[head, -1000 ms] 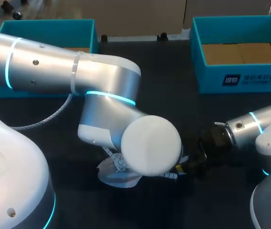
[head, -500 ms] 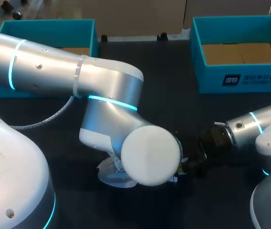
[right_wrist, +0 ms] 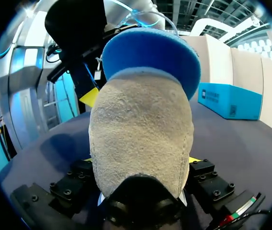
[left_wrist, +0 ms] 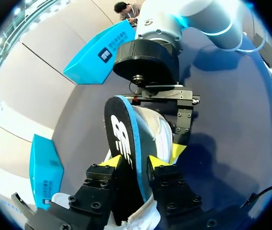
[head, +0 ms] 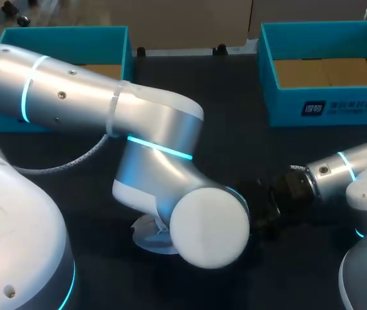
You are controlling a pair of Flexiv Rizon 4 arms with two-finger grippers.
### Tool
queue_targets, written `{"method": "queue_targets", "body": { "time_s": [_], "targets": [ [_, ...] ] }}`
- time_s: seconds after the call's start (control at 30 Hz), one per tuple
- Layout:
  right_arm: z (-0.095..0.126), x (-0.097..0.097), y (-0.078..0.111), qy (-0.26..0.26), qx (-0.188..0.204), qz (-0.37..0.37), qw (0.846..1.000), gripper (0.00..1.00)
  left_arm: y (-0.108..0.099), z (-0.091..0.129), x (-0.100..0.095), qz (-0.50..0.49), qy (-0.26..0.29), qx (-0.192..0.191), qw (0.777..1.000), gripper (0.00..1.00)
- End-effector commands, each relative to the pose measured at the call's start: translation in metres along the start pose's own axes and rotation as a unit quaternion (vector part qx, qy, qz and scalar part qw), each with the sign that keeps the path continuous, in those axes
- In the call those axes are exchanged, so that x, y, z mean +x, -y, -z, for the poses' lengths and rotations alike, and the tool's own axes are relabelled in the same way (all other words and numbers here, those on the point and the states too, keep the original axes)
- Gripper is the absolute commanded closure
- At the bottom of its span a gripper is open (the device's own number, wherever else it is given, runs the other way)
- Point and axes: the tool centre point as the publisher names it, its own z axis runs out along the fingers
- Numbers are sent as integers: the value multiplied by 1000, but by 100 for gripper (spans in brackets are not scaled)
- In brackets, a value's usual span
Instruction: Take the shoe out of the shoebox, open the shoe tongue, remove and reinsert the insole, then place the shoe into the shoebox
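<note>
**Insole Gripped Partway Out of Shoe, Both Tools Closed**

The left tool (left_wrist: 133, 162) had its yellow tips pressed on both faces of the blue-edged insole (left_wrist: 124, 136). The insole stood on edge, partly out of the white shoe (left_wrist: 156, 132). The right tool (right_wrist: 140, 160) was clamped on the shoe's suede heel from two sides. The shoe sat low at the near middle of the dark bench (head: 235, 97), mostly hidden under the left arm (head: 151, 142); whether it touched the bench could not be told. The left shoebox (head: 67, 35) and the right shoebox (head: 300, 110) stood at the far edge, well apart from the shoe.
</note>
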Motion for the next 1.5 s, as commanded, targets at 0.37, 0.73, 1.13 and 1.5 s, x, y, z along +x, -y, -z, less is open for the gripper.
{"method": "queue_targets", "body": {
  "time_s": [0.37, 0.73, 1.13, 1.5],
  "targets": [
    [-1, 1, -1, 1, 1, 0, 1000, 100, -3, -10, -3, 19, 16, -5, 1000, 100],
    [-1, 1, -1, 1, 1, 0, 1000, 100, 8, 4, -11, 39, -32, 6, 999, 100],
    [-1, 1, -1, 1, 1, 0, 1000, 100, 30, 32, -14, 51, -84, 25, 995, 100],
    [-1, 1, -1, 1, 1, 0, 1000, 100, 51, 59, -19, 73, -160, 37, 984, 100]
  ]
}}
